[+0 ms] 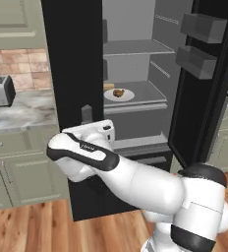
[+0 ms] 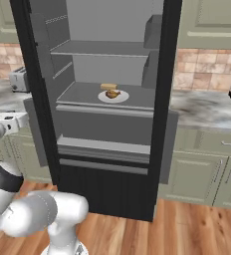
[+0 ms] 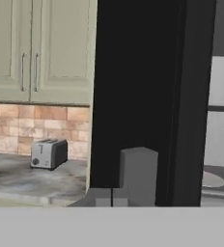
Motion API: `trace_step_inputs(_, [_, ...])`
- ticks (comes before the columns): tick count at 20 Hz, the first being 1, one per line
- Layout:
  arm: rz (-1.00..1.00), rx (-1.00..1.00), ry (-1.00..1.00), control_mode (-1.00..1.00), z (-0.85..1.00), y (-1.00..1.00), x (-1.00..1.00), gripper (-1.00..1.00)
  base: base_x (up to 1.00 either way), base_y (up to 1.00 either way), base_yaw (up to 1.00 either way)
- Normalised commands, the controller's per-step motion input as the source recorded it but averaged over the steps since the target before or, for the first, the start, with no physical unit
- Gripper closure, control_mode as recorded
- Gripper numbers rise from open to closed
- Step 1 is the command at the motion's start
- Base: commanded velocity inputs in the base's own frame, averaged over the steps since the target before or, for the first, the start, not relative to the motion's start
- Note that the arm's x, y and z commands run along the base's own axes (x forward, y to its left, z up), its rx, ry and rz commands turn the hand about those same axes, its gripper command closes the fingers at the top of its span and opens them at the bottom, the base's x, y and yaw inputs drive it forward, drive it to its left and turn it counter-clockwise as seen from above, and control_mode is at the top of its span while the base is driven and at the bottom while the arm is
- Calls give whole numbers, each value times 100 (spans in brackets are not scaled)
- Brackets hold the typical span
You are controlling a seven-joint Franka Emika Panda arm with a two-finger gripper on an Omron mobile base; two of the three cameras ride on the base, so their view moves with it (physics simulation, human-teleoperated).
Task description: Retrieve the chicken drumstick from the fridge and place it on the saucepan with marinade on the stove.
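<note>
End effector (image 3: pixel 112 197): fingers pressed together, nothing between them, held low in front of the black left fridge door (image 3: pixel 133 96), just beside a grey block handle (image 3: pixel 139 176) on that door. In the left base view the hand (image 1: pixel 94 129) sits against the door's lower half. Fridge (image 2: pixel 102 99): right door swung open, pale grey shelves exposed. Middle shelf (image 1: pixel 150 96): white plate (image 1: pixel 119 95) carrying the golden-brown drumstick (image 1: pixel 118 92); a paler tan block (image 2: pixel 108 86) lies just behind it at the plate's rim. Drumstick well apart from the end effector, higher and deeper inside the fridge. Open door: two grey bins (image 1: pixel 203 27) on its inner face. Left of the fridge: marbled countertop (image 1: pixel 17 113) bearing a silver toaster (image 3: pixel 48 153), brick backsplash behind, green cabinets (image 3: pixel 36 48) above and below. Floor: wood planks (image 2: pixel 187 229).
</note>
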Motion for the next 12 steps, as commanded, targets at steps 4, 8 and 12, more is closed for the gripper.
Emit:
trace_step_inputs(4, [15, 0, -10, -100, 0, -91, -45, 100, 0, 0, 0])
trace_step_inputs(8, [21, 2, -1, -100, 9, -79, -7, 100, 0, 0, 0])
trace_step_inputs(12, [28, 4, 0, -100, 9, -70, -3, 100, 0, 0, 0])
